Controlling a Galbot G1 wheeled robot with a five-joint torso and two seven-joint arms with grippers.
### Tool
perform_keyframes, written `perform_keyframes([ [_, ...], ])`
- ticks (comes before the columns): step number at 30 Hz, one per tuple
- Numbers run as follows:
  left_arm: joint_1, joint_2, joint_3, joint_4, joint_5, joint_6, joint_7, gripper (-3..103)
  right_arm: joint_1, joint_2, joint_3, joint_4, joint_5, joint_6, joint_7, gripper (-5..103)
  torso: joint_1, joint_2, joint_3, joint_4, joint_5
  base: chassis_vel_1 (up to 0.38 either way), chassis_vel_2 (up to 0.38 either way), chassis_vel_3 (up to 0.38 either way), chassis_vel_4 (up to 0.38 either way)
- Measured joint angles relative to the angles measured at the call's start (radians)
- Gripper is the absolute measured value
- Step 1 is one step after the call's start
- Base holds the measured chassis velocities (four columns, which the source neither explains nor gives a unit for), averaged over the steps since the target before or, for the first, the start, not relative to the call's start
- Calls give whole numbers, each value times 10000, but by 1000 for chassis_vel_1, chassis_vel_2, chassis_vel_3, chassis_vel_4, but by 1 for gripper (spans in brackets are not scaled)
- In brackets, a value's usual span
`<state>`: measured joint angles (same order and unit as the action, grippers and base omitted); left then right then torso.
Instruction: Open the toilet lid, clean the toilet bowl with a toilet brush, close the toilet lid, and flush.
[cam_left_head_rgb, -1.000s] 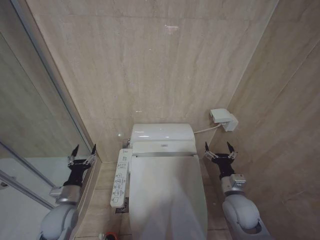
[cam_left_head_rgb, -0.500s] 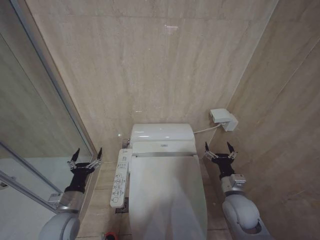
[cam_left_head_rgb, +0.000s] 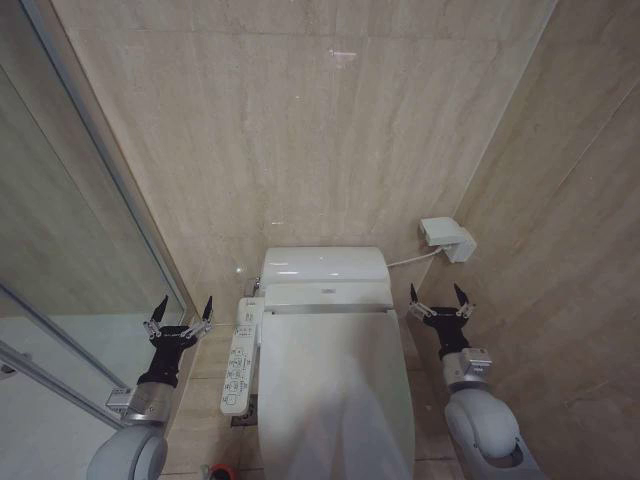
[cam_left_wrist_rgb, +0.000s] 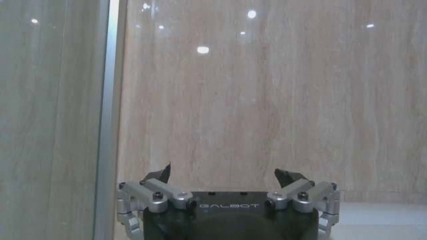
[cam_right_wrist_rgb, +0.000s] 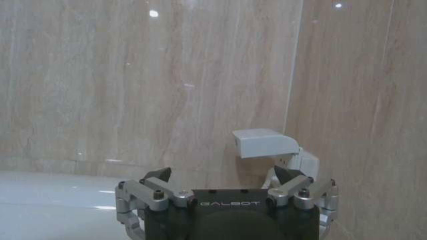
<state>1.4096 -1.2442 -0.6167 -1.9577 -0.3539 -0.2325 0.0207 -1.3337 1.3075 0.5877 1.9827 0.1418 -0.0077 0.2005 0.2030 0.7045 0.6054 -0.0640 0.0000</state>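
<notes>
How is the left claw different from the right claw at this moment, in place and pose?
The left claw hovers between the glass screen and the button panel, away from the toilet lid; the right claw hovers close beside the lid's hinge end. The left claw sits slightly lower in the head view than the right. Both are open, empty, pointing at the back wall.

Beige tiled floor (cam_left_head_rgb: 205, 385) under the white toilet bowl (cam_left_head_rgb: 335, 470), red-based toilet brush (cam_left_head_rgb: 218, 470) alongside.

One toilet lid (cam_left_head_rgb: 335, 395), one button panel (cam_left_head_rgb: 238, 362), two end effectors: left (cam_left_head_rgb: 182, 313), right (cam_left_head_rgb: 437, 299).
</notes>
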Motion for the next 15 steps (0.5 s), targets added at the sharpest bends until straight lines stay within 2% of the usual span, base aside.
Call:
perform_keyframes([
  [15, -23, 46, -58, 98, 69, -49, 64, 100, 0, 0, 0, 0, 0, 0, 0, 100, 0, -1, 0, 0, 0, 0, 0, 0, 0],
])
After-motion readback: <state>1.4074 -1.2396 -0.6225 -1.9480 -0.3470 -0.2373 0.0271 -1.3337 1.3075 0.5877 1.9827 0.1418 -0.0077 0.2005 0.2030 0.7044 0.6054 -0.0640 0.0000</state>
